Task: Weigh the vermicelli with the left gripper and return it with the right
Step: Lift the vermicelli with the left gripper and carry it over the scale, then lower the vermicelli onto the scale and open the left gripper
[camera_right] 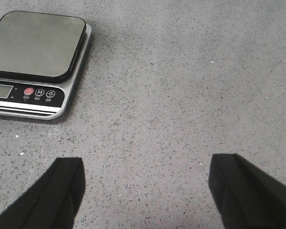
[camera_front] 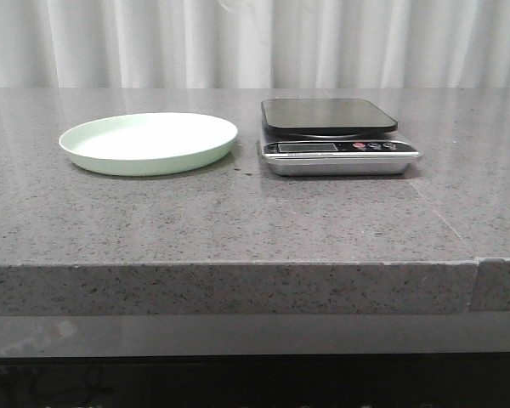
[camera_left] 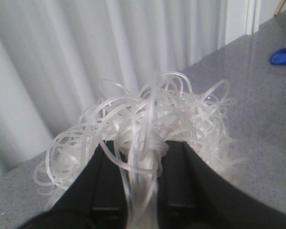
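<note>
The vermicelli (camera_left: 148, 124), a fluffy mound of thin curly translucent white strands, hangs between the black fingers (camera_left: 109, 176) of my left gripper (camera_left: 145, 157), which is shut on it and lifted above the table. Neither the vermicelli nor that gripper shows in the front view. The pale green plate (camera_front: 149, 142) lies empty at the left. The kitchen scale (camera_front: 336, 136) stands to its right with its dark platform bare; it also shows in the right wrist view (camera_right: 35, 62). My right gripper (camera_right: 145, 183) is open and empty over bare tabletop, to the right of the scale.
The grey speckled tabletop (camera_front: 238, 221) has a front edge with a seam at the right. White curtains (camera_front: 255, 42) hang behind it. A blue object (camera_left: 283, 56) lies far off on the table in the left wrist view.
</note>
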`<state>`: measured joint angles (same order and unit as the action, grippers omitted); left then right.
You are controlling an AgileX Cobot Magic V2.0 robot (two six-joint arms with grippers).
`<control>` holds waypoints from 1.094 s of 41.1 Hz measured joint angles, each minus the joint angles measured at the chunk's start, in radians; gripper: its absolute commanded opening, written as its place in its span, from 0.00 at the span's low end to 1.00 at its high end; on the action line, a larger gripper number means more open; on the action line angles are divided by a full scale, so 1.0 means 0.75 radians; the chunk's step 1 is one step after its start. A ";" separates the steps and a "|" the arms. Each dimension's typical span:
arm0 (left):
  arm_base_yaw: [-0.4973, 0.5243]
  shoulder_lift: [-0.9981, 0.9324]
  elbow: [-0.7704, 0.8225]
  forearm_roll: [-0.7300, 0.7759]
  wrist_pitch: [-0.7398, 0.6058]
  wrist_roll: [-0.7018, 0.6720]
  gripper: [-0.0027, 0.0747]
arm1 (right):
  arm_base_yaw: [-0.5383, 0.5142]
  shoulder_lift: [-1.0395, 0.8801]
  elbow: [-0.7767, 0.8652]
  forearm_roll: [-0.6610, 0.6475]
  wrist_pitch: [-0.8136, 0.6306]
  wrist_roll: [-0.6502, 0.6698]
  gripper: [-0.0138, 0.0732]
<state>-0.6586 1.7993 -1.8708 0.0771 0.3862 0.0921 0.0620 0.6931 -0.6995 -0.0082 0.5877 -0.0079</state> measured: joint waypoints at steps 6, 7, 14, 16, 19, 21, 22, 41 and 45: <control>-0.013 0.122 -0.013 -0.003 0.006 0.000 0.22 | 0.000 0.000 0.000 0.000 0.000 0.000 0.88; -0.013 0.137 -0.013 -0.003 0.009 0.000 0.22 | 0.000 0.000 0.000 0.000 0.000 0.000 0.88; -0.013 0.246 -0.013 -0.003 0.039 0.000 0.22 | 0.000 0.000 0.000 0.000 0.000 0.000 0.88; -0.013 0.267 -0.013 -0.005 0.044 0.000 0.23 | 0.000 0.000 0.000 0.000 0.000 0.000 0.88; -0.013 0.297 -0.013 -0.008 0.063 0.000 0.23 | 0.000 0.000 0.000 0.000 0.000 0.000 0.88; -0.013 0.309 -0.013 -0.008 0.077 0.000 0.26 | 0.000 0.000 0.000 0.000 0.000 0.000 0.88; -0.013 0.315 -0.013 -0.010 0.085 0.000 0.28 | 0.000 0.000 0.000 0.000 0.000 0.000 0.88; -0.017 0.263 -0.024 -0.013 0.156 0.000 0.69 | 0.000 0.000 0.000 0.000 0.000 0.000 0.88; -0.017 0.186 -0.024 -0.013 0.221 0.000 0.69 | 0.000 0.000 0.000 0.000 0.000 0.000 0.88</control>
<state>-0.6714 1.9391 -1.8891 0.0676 0.5523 0.0921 0.0620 0.6931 -0.6995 -0.0082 0.5877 -0.0079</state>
